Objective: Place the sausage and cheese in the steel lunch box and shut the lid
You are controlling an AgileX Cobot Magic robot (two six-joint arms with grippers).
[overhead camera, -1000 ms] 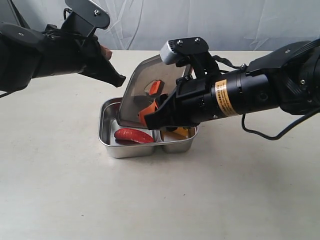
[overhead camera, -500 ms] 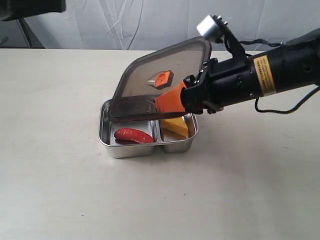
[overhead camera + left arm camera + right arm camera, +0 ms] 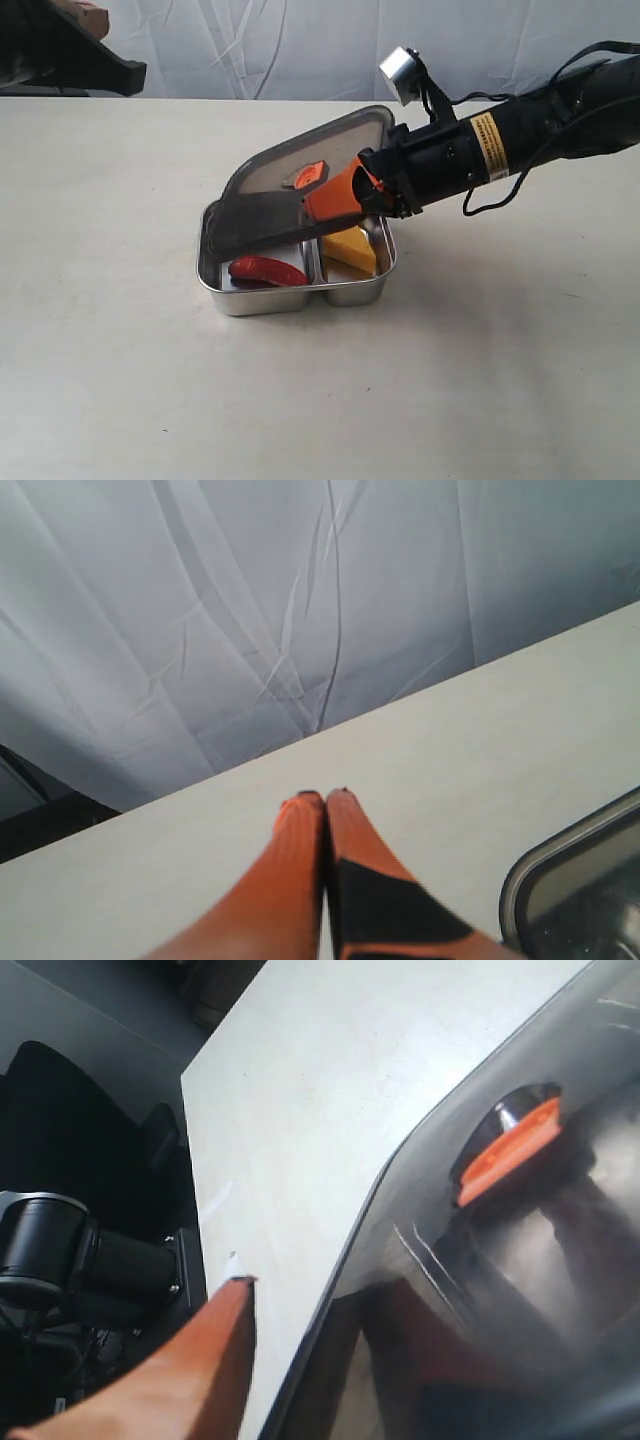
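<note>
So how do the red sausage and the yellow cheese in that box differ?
The sausage is glossy red; the cheese is yellow. The sausage is a curved, rounded stick; the cheese is a wedge. Seen from the outside camera, the sausage lies in the left compartment, the cheese in the right. Both sit inside the steel lunch box, below the tilted lid.

The sausage (image 3: 267,270) and cheese (image 3: 350,248) lie in separate compartments of the steel lunch box (image 3: 260,298) — lid (image 3: 288,166) tilted above.
</note>
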